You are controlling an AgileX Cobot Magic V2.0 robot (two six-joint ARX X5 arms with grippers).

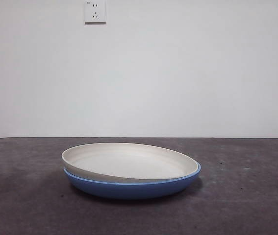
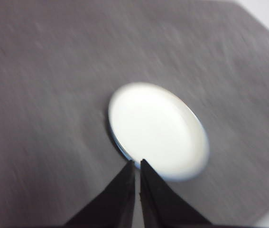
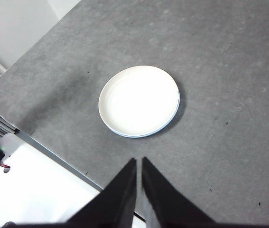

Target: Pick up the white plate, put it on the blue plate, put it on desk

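Stacking looks done: the matte cream-white round plate [image 1: 129, 161] lies slightly tilted inside the glossy blue round plate [image 1: 134, 188] on the rough grey desk [image 1: 246, 196]. Left gripper [image 2: 137, 164] and right gripper [image 3: 139, 161] hang high above, jaws together. Next, I judge, both stay shut and away from the plates.

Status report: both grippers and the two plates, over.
Left gripper and right gripper shut, empty, high above the desk. Round cream-white plate sits tilted in the glossy blue plate. Nothing in the way.
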